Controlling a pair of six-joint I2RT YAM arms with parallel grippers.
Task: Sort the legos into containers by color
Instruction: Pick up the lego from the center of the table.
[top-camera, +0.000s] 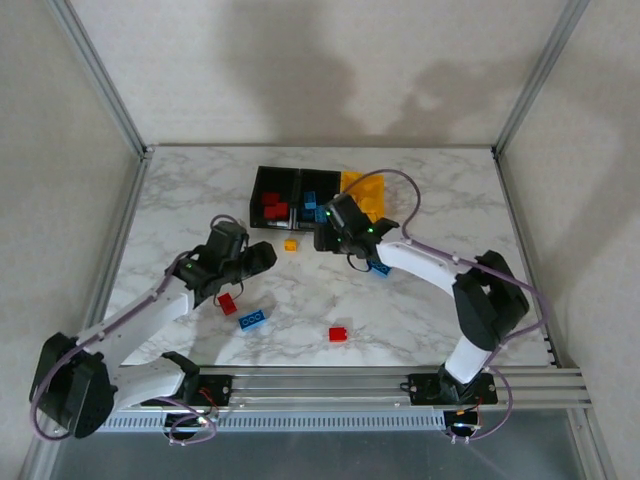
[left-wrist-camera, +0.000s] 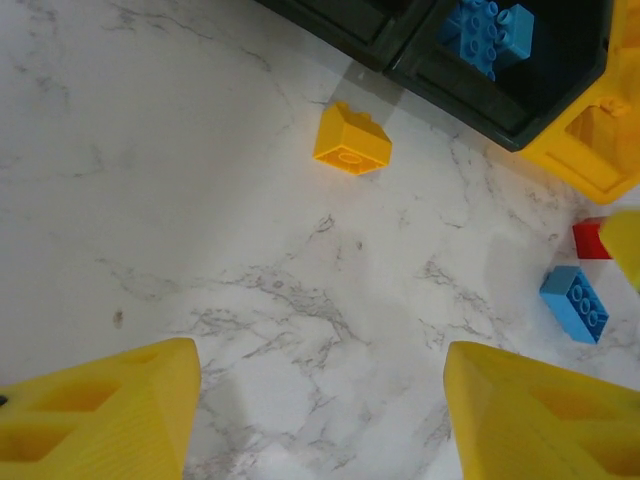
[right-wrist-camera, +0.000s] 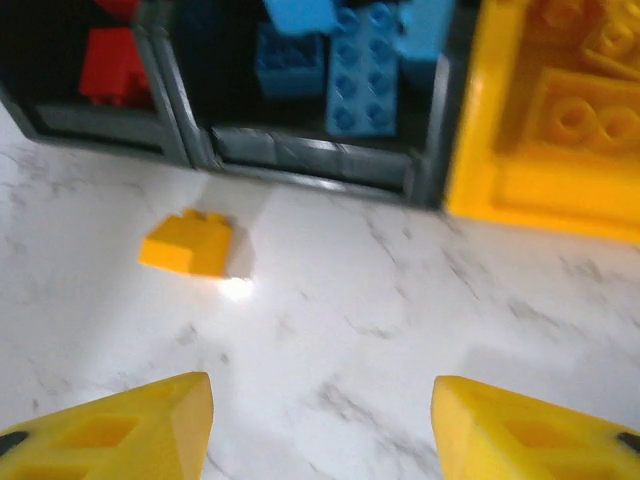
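Observation:
Three containers stand in a row at the back: a black bin (top-camera: 272, 195) holding red legos, a black bin (top-camera: 318, 192) holding blue legos (right-wrist-camera: 345, 70), and a yellow bin (top-camera: 365, 192). A loose yellow lego (top-camera: 291, 245) (left-wrist-camera: 350, 140) (right-wrist-camera: 188, 245) lies on the table just in front of the bins. My left gripper (top-camera: 266, 257) (left-wrist-camera: 320, 410) hovers open and empty to the left of it. On the other side of that lego, my right gripper (top-camera: 323, 240) (right-wrist-camera: 320, 420) is also open and empty, close to the blue bin's front wall (right-wrist-camera: 310, 155).
More loose legos lie on the marble table: a red one (top-camera: 228, 303) and a blue one (top-camera: 252, 320) under my left arm, a red one (top-camera: 338, 334) near the front, and a blue one (top-camera: 380, 268) (left-wrist-camera: 576, 303) beside my right arm. Metal frame posts stand at the table's back corners.

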